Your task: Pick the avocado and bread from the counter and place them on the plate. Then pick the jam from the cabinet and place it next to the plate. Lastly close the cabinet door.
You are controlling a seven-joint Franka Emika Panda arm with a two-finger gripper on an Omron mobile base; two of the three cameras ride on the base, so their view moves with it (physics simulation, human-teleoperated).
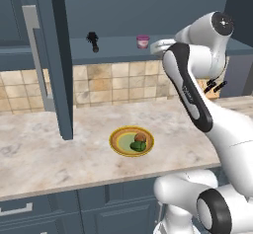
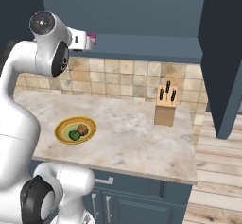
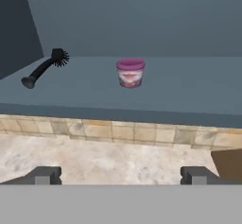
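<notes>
My pincer (image 3: 120,175) faces the open cabinet (image 1: 113,11), fingers spread wide and holding nothing. The jam (image 3: 130,73) stands upright on the shelf, straight ahead, well apart from the black brush (image 3: 43,67). To take it cleanly, I should advance level, centre the jar between my fingers and close below the lid. My arm is raised high, elbow bent, above the plate (image 1: 118,144) carrying the avocado (image 1: 138,147) and bread (image 1: 140,138).

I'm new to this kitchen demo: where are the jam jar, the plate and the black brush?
jam (image 3: 130,73), hand view, label on its side.
plate (image 1: 118,138), left base view, yellow rim.
black brush (image 3: 42,68), hand view, handle.
</notes>
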